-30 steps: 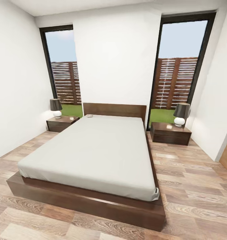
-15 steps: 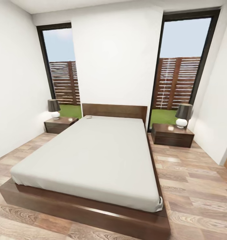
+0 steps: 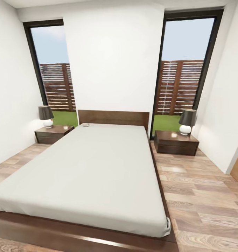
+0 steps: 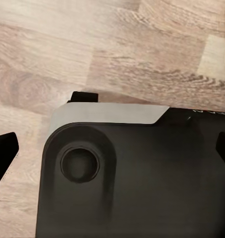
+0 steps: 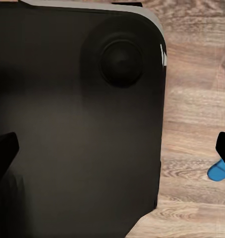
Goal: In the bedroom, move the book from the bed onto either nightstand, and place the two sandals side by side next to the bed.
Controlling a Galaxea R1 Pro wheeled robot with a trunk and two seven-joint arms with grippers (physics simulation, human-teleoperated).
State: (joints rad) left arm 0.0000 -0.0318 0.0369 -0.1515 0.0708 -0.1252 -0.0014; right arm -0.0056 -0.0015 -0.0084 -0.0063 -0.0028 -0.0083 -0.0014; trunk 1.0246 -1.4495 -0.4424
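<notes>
Far off at the bed's [image 3: 98, 164] head corner beside the left nightstand [image 3: 53, 134] lies the book [image 3: 85, 125]; both jaws open; risks rolling over that blue sandal [image 5: 219, 170].

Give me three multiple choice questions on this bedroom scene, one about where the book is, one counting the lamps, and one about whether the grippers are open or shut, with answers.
1. Where does the book lie?
A. On the mattress by the headboard, at the corner near the left-hand nightstand
B. On the floor at the foot of the bed
C. On the right-hand nightstand

2. How many table lamps stand in the room?
A. One
B. Two
C. Four

3. How do the grippers stand?
A. Both shut on a sandal
B. Both open with nothing between the fingers
C. Left shut on the book

Answers:
1 A, the book rests on the bed.
2 B, a lamp and another lamp, one per nightstand.
3 B, the left gripper and right gripper show fingertips wide apart.
</notes>
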